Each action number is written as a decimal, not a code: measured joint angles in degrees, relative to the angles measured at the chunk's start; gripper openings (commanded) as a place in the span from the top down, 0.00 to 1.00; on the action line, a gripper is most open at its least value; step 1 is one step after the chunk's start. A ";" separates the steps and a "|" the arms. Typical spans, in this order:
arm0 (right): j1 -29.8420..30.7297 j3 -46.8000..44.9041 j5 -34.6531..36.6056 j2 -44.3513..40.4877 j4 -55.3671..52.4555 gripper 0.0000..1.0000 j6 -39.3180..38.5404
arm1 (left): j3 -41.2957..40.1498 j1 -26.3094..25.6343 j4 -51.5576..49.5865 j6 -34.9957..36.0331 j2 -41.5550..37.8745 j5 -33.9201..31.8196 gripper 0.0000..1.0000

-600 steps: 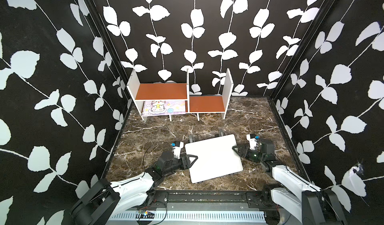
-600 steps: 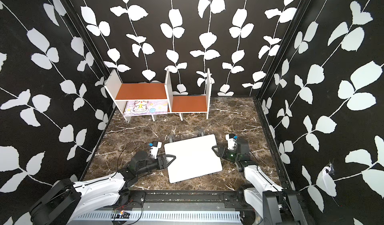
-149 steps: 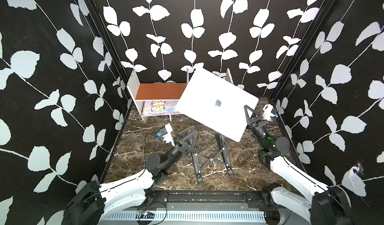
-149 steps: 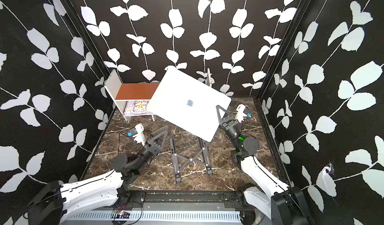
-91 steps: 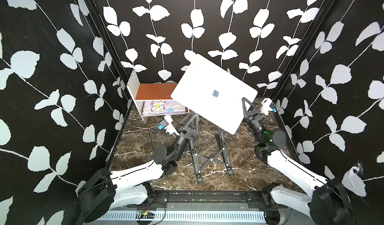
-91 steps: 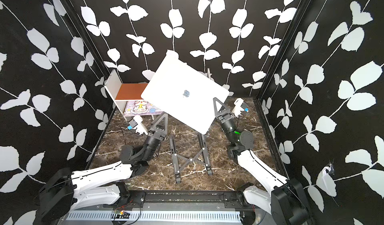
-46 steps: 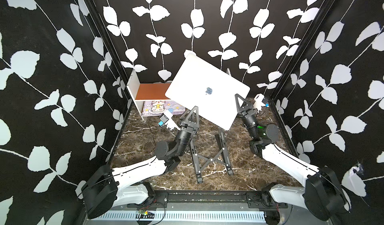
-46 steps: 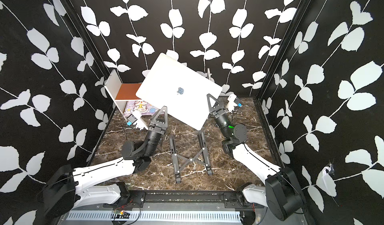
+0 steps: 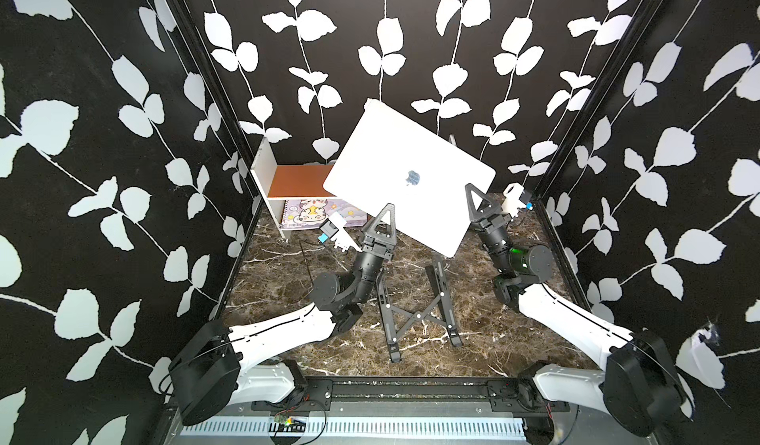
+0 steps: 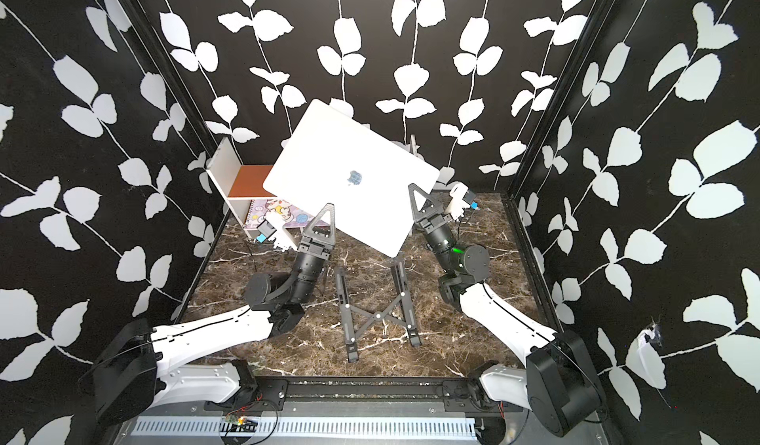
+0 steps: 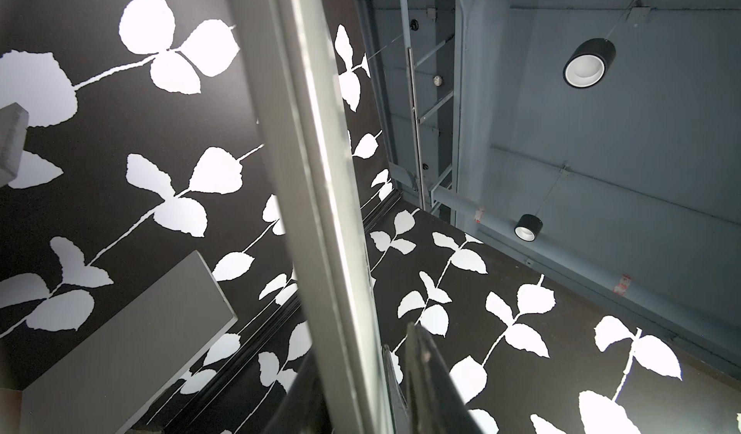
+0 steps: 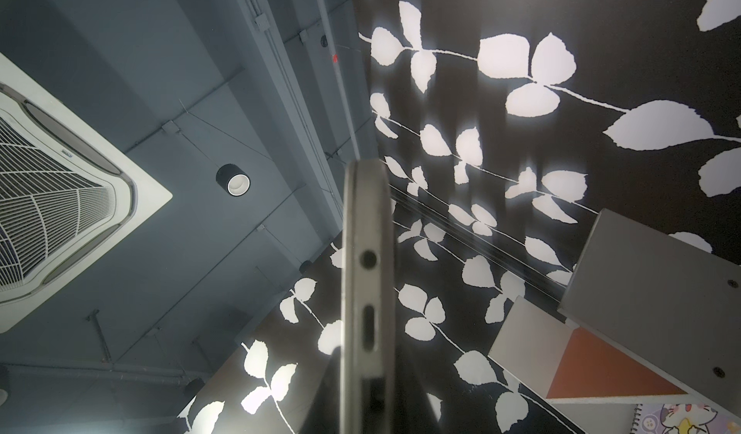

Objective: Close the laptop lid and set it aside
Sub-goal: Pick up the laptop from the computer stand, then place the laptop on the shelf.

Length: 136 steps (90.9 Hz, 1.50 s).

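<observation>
The closed silver laptop (image 9: pixel 411 184) (image 10: pixel 353 179) hangs tilted in the air above the marble floor, its lid with the dark apple logo facing up. My right gripper (image 9: pixel 473 200) (image 10: pixel 417 198) is shut on its right edge; in the right wrist view the port-lined edge (image 12: pixel 367 251) runs between the black fingers of that gripper (image 12: pixel 367 396). My left gripper (image 9: pixel 384 216) (image 10: pixel 325 216) is closing around the lower left edge. The left wrist view shows the thin laptop edge (image 11: pixel 320 211) between that gripper's still-open fingers, one finger (image 11: pixel 425 372) against it.
A black X-frame folding stand (image 9: pixel 415 311) (image 10: pixel 374 311) lies on the floor under the laptop. At the back left stands a white shelf (image 9: pixel 296 179) with orange boards, and a cartoon-cat notebook (image 9: pixel 312 212) lies under it. Leaf-patterned walls close in on three sides.
The laptop has risen off the stand and drifted left and toward the back. My left gripper came up to its lower left edge and is still closing on it. The right gripper has closed on the laptop.
</observation>
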 measured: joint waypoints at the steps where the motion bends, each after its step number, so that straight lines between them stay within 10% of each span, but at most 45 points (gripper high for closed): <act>1: 0.02 0.00 0.00 -0.02 0.00 1.00 0.00 | 0.02 0.00 0.00 -0.04 0.04 0.02 0.73; 30: 0.50 0.00 -0.22 0.00 -0.04 1.00 0.00 | 1.11 0.00 0.07 -1.25 1.07 0.52 0.76; 60: 0.48 0.00 -1.03 -0.07 2.58 1.00 -1.97 | 1.27 -0.31 0.26 -4.39 1.11 -0.02 1.00; 72: 0.50 -0.09 -0.92 -0.02 2.80 0.60 -1.44 | 1.25 -0.31 -0.59 -4.04 0.55 -0.07 1.00; 92: -0.98 -0.74 -2.58 0.68 5.86 0.31 1.53 | -1.68 1.36 -4.15 -2.89 -3.72 1.33 1.00; 116: -8.57 -4.39 -12.87 2.84 3.80 0.23 2.58 | -5.03 8.98 -7.39 -5.42 -9.33 1.60 1.00; 136: -13.99 -4.61 -22.47 -5.42 -19.52 0.23 -11.54 | -6.51 14.58 -8.74 -7.85 -14.01 1.38 1.00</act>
